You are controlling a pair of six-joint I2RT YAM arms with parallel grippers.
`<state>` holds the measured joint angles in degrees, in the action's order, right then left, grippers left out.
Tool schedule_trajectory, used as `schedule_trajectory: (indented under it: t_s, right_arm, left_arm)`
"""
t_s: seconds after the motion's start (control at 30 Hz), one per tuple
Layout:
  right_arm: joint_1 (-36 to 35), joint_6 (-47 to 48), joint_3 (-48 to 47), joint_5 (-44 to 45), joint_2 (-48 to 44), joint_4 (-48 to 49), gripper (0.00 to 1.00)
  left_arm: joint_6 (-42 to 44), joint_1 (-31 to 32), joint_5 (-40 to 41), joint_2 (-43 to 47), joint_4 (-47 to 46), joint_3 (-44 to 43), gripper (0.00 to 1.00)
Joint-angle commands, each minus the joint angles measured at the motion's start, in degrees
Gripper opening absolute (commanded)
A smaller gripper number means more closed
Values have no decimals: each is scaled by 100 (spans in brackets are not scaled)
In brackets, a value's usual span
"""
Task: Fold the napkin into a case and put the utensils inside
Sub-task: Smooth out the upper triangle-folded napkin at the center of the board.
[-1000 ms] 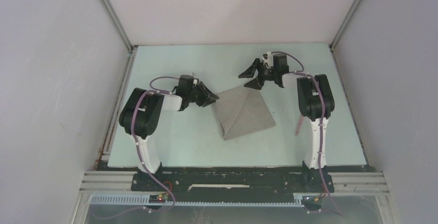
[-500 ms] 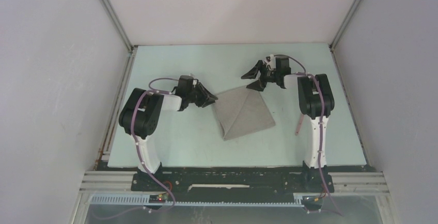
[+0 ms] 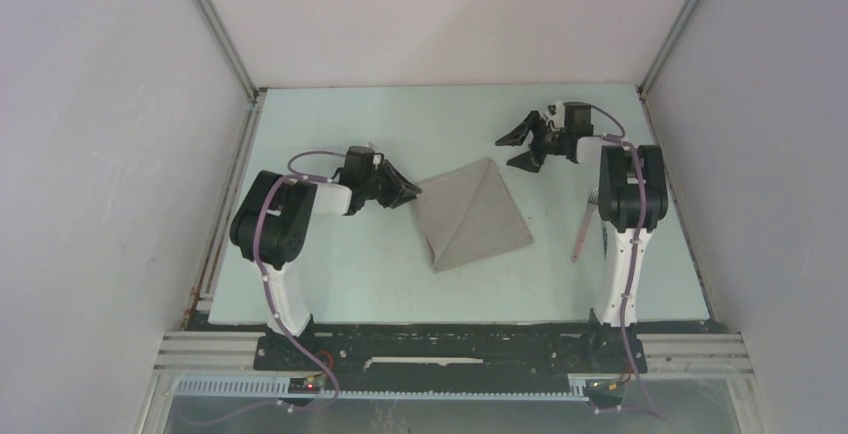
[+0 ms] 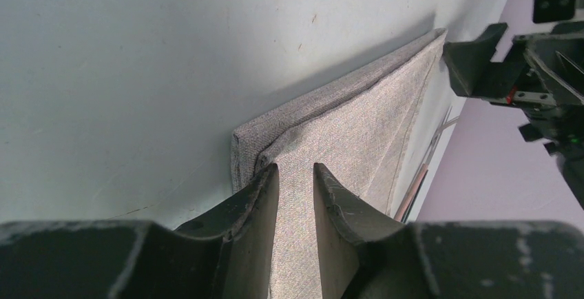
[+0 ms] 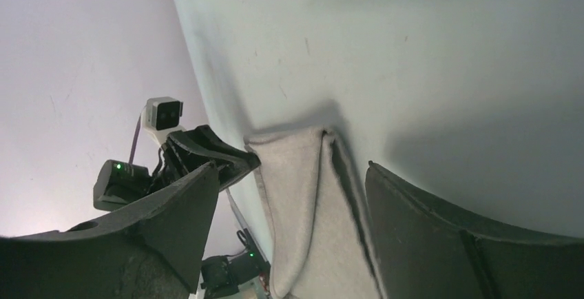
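The left gripper (image 3: pixel 408 192) has barely stirred over the last second: it sits low at the napkin's left corner, jaws a shade narrower than before and only a slim gap apart. In the left wrist view cloth runs up between the fingertips, but whether they actually pinch it cannot be told. The napkin (image 3: pixel 475 219) lies mid-table where it was, flat, as a four-cornered folded shape with one crease running from its far corner to its near one; it is not yet a narrow case. The real change is on the right. The right gripper (image 3: pixel 512 151), which hovered just beside the napkin's far corner, has drawn off to the right and now stands well apart from the cloth, jaws spread wide and holding nothing. That looks like a fold just let go, with the left side probably left to steady the cloth or start the next fold. The utensils (image 3: pixel 582 232) lie beside the right arm, partly hidden by it, untouched, so the placing step is some way off.
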<state>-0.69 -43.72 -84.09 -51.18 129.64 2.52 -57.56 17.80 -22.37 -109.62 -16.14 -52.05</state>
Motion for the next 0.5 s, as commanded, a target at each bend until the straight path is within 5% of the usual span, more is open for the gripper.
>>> schedule_trajectory:
  t_s: [0.0, 0.23, 0.47]
  right_arm:
    - [-125, 200, 359, 175, -1538, -492, 88]
    - [-1781, -1037, 1233, 107, -1494, 930, 87]
    - [-2680, -2297, 2332, -170, -1221, 3188, 86]
  left_arm:
    - [96, -91, 147, -40, 299, 35, 35]
    - [38, -93, 86, -62, 241, -22, 36]
    - [69, -87, 93, -66, 252, 19, 36]
